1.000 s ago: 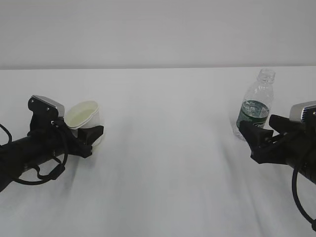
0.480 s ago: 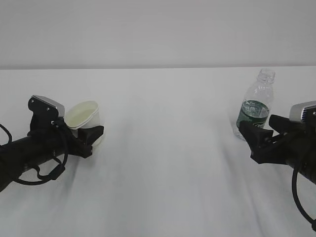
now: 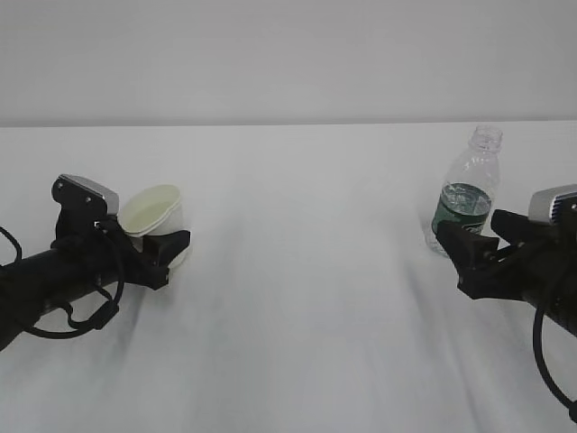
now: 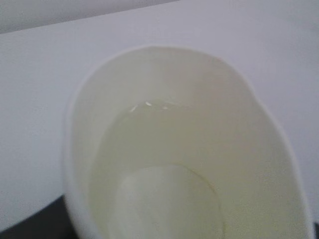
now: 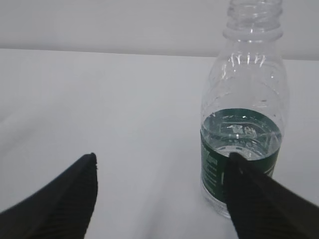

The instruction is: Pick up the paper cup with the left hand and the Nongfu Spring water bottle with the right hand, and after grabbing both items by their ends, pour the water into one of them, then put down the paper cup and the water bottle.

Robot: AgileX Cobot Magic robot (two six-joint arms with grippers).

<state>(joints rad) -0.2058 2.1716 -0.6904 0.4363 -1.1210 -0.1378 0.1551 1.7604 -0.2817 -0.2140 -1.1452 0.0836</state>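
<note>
Two black robot arms reach over a big white table (image 3: 297, 298), and behind it stands a plain pale wall (image 3: 288, 54).

On the left side, the left hand (image 3: 160, 248) is closed around the paper cup (image 3: 155, 215). The cup leans a little toward the arm. Up close from that wrist, the cup has a cream inside with some clear water (image 4: 164, 149) at the bottom.

On the right side, the right hand (image 3: 473, 245) has its claw spread wide. The Nongfu Spring water bottle (image 3: 466, 194) stands upright on the table with no cap. One black finger (image 5: 264, 199) sits right in front of the bottle's green label, and the other finger is well away from it. I cannot tell if that near finger touches the bottle.
</note>
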